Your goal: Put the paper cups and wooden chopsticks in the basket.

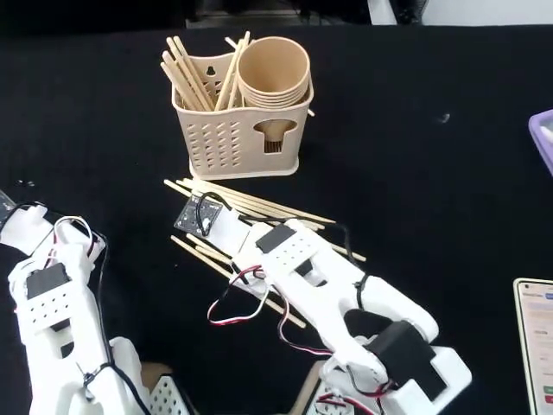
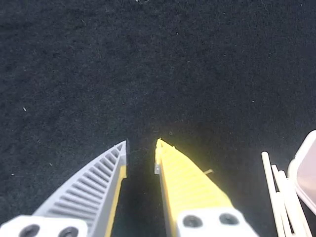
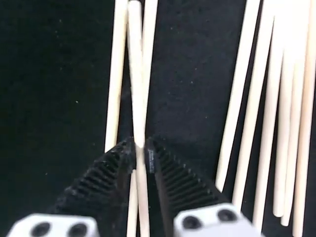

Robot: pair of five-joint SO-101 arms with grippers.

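Wooden chopstick [image 3: 135, 74]: pinched by right gripper [image 3: 140, 144], at 6 o'clock from basket [image 1: 220, 138].
Left gripper [image 2: 140, 148]: fingers slightly parted over black cloth [image 2: 148, 59].

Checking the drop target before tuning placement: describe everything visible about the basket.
The basket is a beige, plastic-looking caddy standing upright on the black table, toward its far edge. Its front wall has rows of small slots on one half and a keyhole-shaped cutout on the other. One side holds a bunch of chopsticks leaning outward, the other a stack of paper cups. Loose chopsticks lie just in front, right by its base; contact unclear.
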